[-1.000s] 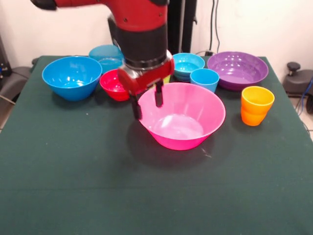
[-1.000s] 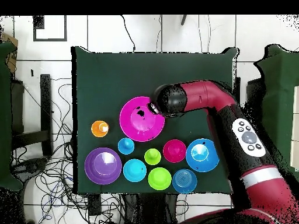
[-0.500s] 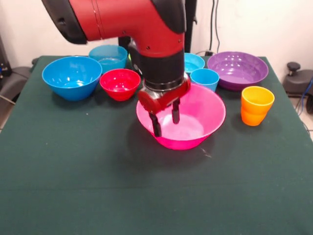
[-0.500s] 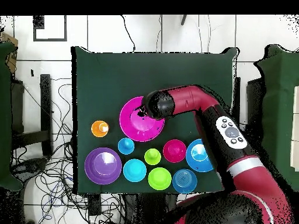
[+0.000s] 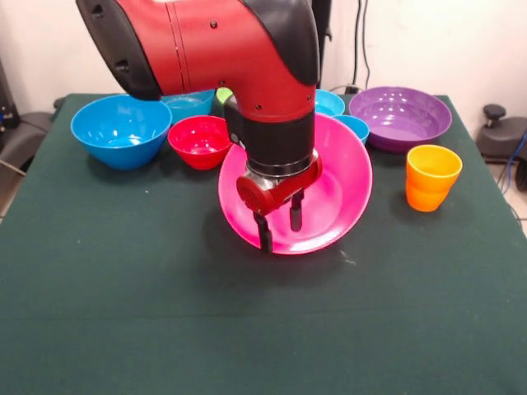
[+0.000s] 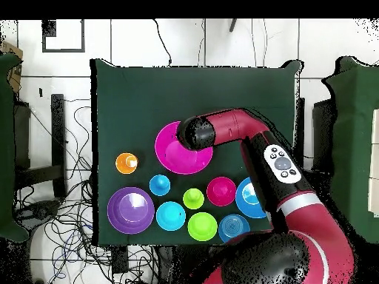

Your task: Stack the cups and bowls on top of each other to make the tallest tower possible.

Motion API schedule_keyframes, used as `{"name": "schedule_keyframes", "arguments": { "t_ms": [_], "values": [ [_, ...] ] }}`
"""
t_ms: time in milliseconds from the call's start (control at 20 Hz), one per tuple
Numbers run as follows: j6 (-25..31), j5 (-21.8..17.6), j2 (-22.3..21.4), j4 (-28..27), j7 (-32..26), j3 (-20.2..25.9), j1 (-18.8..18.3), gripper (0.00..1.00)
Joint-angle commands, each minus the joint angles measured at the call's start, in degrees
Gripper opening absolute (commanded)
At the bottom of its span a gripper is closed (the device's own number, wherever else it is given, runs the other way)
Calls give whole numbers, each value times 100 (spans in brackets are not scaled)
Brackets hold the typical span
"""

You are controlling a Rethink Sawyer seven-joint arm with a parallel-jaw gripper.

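Note:
The huge pink bowl (image 5: 329, 189) (image 6: 172, 151) is tipped at mid-table, its opening facing the near edge. My gripper (image 5: 279, 226) is open and straddles the bowl's near rim, one finger (image 5: 263, 234) outside the wall and the other inside. In the overhead view the arm hides the gripper. The orange cup (image 5: 432, 175) (image 6: 126, 163) stands alone to the right. The light blue cup (image 5: 356, 125) (image 6: 159, 185) peeks out behind the pink bowl. The lime green cup (image 6: 193, 198) is mostly hidden by the arm in the front view. No tower stands.
Along the far side sit the large blue bowl (image 5: 121, 127), red bowl (image 5: 200, 138), ribbed cyan bowl (image 5: 185, 103), small blue bowl (image 5: 329, 101) and wide purple bowl (image 5: 401, 115). A lime green bowl (image 6: 202, 226) shows from overhead. Cables (image 6: 66, 222) lie beside the table.
My gripper moved from the pink bowl's left rim toward the near rim and lower. The pink bowl went from upright to tipped toward the near edge and now covers most of the light blue cup.

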Motion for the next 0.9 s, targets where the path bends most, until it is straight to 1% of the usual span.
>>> {"name": "schedule_keyframes", "arguments": {
  "t_ms": [50, 400, 650, 700, 750, 800, 900],
  "values": [
    [-194, -491, 240, -335, 148, -534, 211, 100],
    [-272, -529, 320, -510, -108, -562, 145, 100],
    [-249, -742, 415, -934, -622, -596, 46, 100],
    [-143, -765, 362, -1005, -821, -586, -7, 100],
    [-66, -774, 282, -1007, -896, -593, -24, 100],
    [74, -799, 103, -980, -1009, -623, -34, 100],
    [114, -884, -102, -923, -1012, -696, -13, 100]
  ]
}}
